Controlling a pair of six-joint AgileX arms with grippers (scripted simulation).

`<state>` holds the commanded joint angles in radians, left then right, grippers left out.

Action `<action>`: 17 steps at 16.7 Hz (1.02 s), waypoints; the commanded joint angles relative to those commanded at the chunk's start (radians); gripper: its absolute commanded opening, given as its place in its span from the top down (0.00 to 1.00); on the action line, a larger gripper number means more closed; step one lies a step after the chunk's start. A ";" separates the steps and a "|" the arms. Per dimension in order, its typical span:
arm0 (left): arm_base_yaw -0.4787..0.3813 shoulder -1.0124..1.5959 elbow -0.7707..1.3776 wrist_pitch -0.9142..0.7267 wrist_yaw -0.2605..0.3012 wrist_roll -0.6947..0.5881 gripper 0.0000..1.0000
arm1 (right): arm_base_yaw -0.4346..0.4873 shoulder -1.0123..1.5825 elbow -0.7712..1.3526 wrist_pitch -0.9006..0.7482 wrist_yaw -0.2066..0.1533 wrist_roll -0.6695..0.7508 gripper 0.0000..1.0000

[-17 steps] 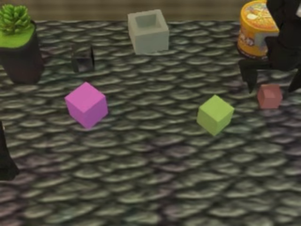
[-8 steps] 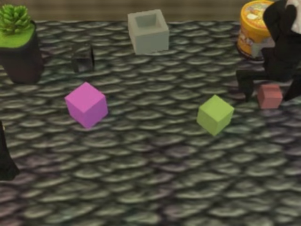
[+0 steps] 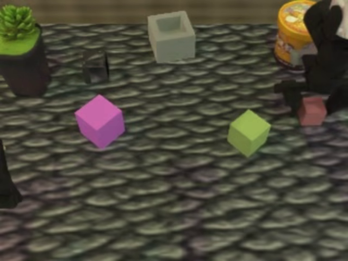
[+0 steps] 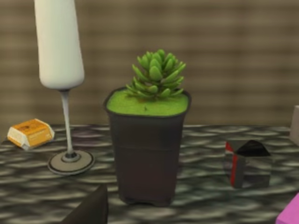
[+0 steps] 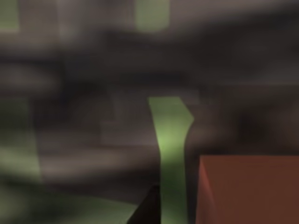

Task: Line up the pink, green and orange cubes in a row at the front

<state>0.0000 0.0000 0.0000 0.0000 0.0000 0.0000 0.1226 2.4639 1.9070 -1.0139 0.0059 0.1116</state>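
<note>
Orange cube [image 3: 311,111] near table right edge, right end effector [image 3: 312,101] spread around it, not yet pinching; off-centre closing may push cube aside; yellow tub [image 3: 292,33] close behind

Right end effector [image 3: 314,103] lowered, fingers spread; left arm parked at left edge.

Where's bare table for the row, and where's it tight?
Free: the whole front strip below the pink cube and green cube, plus the gap between them. Crowded: right rear, where the right gripper straddles the orange cube by the yellow tub.
</note>
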 joint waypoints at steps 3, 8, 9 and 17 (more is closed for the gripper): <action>0.000 0.000 0.000 0.000 0.000 0.000 0.00 | 0.000 0.000 0.000 0.000 0.000 0.000 0.90; 0.000 0.000 0.000 0.000 0.000 0.000 0.00 | 0.000 0.000 0.000 0.000 0.000 0.000 1.00; 0.000 0.000 0.000 0.000 0.000 0.000 0.00 | 0.000 0.000 0.000 0.000 0.000 0.000 1.00; 0.000 0.000 0.000 0.000 0.000 0.000 0.00 | 0.000 -0.046 0.074 -0.084 0.003 -0.002 1.00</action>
<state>0.0000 0.0000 0.0000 0.0000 0.0000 0.0000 0.1231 2.4184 1.9813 -1.0979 0.0085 0.1097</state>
